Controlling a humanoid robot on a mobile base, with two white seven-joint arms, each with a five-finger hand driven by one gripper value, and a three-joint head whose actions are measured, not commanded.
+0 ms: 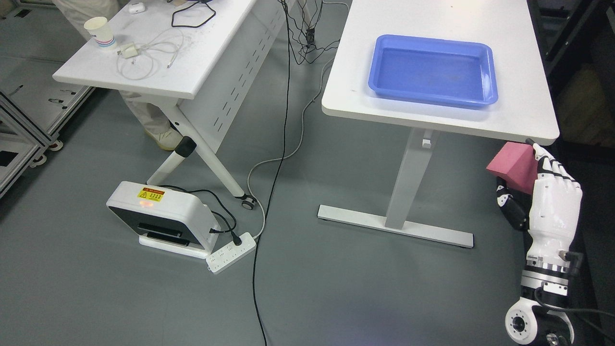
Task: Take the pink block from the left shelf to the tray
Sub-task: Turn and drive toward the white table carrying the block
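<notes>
A pink block (511,166) is held in my right hand (526,180), low at the right edge of the head view, just below the near right corner of the white table (365,103). The white fingers lie along the block's right side and the dark thumb presses from below. A blue tray (490,72) with nothing in it sits on that table, up and to the left of the block. No left arm shows.
A second white table (158,72) at the left carries a paper cup (100,32) and cables. A person's legs stand behind it. On the grey floor lie a white device (163,216), a power strip (231,252) and black cables. A shelf frame (19,144) shows at far left.
</notes>
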